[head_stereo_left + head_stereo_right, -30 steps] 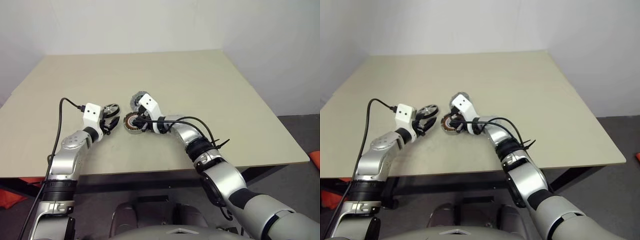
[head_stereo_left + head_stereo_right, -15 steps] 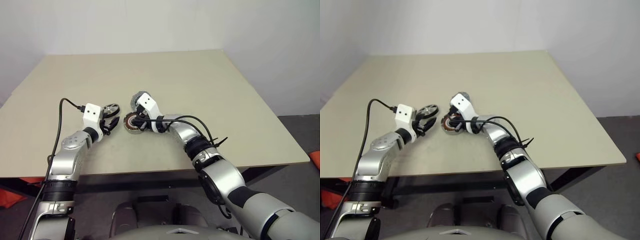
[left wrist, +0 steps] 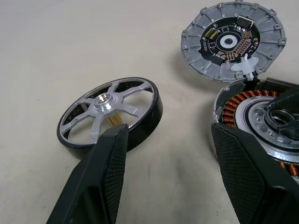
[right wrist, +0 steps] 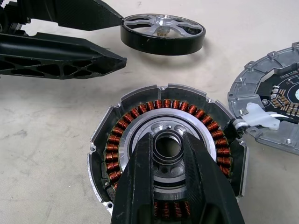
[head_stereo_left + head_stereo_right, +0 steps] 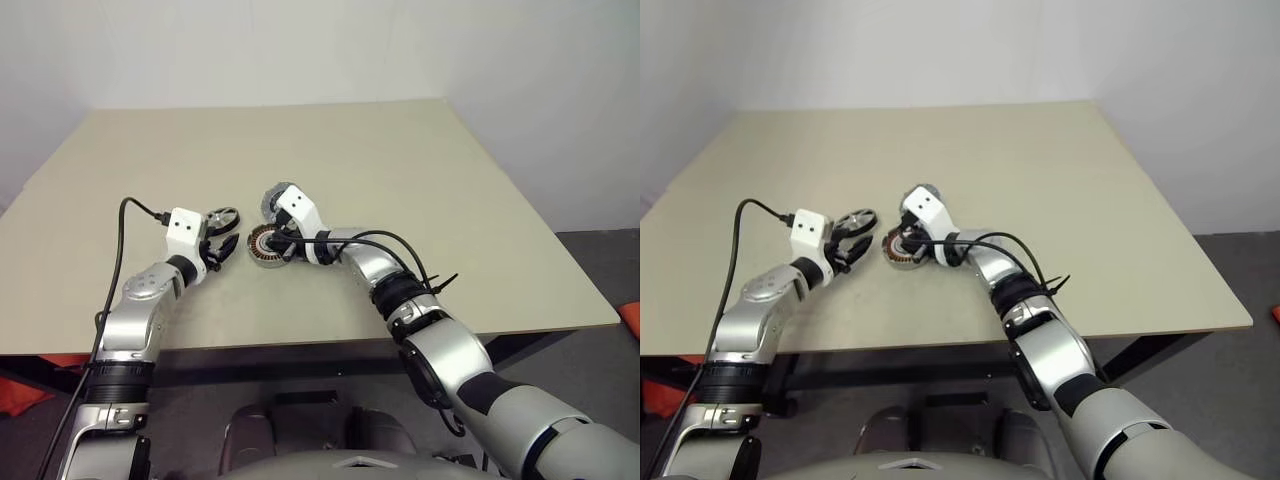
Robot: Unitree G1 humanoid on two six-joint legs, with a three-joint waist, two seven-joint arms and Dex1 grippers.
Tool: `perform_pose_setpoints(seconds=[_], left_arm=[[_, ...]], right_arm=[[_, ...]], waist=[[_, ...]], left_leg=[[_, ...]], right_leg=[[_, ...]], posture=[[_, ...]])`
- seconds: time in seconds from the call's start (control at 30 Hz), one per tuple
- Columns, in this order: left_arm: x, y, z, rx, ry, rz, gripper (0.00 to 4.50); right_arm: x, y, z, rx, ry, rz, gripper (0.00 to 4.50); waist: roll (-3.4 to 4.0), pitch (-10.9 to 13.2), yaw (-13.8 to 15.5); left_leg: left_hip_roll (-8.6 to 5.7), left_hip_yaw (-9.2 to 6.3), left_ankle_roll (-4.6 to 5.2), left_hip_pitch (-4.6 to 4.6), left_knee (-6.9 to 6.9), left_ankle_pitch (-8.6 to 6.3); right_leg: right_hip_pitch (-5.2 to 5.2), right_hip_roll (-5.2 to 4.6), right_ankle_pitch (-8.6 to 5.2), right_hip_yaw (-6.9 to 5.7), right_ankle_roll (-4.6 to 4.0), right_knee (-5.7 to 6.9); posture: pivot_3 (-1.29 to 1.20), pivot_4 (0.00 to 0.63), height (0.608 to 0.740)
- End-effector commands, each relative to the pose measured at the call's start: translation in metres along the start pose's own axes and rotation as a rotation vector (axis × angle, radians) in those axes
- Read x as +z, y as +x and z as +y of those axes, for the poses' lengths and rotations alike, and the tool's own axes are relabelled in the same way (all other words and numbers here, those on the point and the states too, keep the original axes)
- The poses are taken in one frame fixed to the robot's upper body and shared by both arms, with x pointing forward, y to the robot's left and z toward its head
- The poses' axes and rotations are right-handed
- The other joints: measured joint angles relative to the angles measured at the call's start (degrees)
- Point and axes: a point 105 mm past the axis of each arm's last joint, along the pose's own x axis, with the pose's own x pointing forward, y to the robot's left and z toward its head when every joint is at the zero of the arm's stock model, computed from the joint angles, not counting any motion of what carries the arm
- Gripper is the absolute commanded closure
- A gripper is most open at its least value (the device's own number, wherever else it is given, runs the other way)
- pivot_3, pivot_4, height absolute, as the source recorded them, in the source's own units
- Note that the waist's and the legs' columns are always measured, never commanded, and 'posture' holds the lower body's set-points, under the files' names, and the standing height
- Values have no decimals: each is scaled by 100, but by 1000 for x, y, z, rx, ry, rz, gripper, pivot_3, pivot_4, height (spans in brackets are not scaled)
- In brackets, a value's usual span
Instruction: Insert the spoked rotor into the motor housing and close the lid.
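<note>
my left gripper stands part open just short of the spoked rotor, which lies tilted on the table, holding nothing. my right gripper has its fingers nearly together, tips on either side of the motor housing's central hub ring. the lid stands tilted open at the housing's edge, its circuit board showing; i can read no writing there.

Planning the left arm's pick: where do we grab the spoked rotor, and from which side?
Grip the black outer rim of the spoked rotor, approaching from the left gripper side. It lies tilted on the table, apart from the motor housing, so its rim stands free all around.
</note>
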Motion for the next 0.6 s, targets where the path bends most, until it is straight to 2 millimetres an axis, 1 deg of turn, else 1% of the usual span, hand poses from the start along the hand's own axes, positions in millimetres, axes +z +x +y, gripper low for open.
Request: perform_pose_setpoints(seconds=[0.03, 0.27, 0.33, 0.4, 0.53, 0.6], left_arm=[[14, -2, 3, 8, 23, -46, 1485], [17, -1, 5, 11, 30, -50, 1485], [17, -1, 6, 13, 31, -50, 1485], [16, -2, 6, 15, 31, -50, 1485], [16, -2, 6, 17, 31, -49, 1485], [16, -2, 7, 17, 31, -48, 1485]], right_arm=[[12, 1, 0, 1, -37, -22, 3912], [7, 2, 3, 15, -22, -7, 3912], [4, 2, 1, 6, -28, 4, 3170], [4, 2, 2, 8, -40, 8, 2598], [9, 3, 4, 12, -57, -21, 1283], [12, 3, 5, 21, -63, -36, 1283]], waist=[[0, 0, 0], [0, 0, -2], [0, 0, -2], [0, 0, -2], [0, 0, 3], [0, 0, 0]], left_leg=[[0, 0, 0, 0, 0, 0], [0, 0, 0, 1, 0, 0], [0, 0, 0, 1, 0, 0], [0, 0, 0, 1, -1, 0], [-2, 0, 0, 0, -1, 0], [-2, 0, 0, 0, -1, 0]], right_leg=[[0, 0, 0, 0, 0, 0], [0, 0, 0, 1, 0, 0], [0, 0, 0, 0, 0, 0], [0, 0, 0, 0, 0, 0], [1, -1, 0, 1, 0, 0], [0, -1, 0, 1, 0, -1]], posture=[[0, 0, 740], [0, 0, 740], [0, 0, 740], [0, 0, 740], [0, 0, 740], [0, 0, 740]])
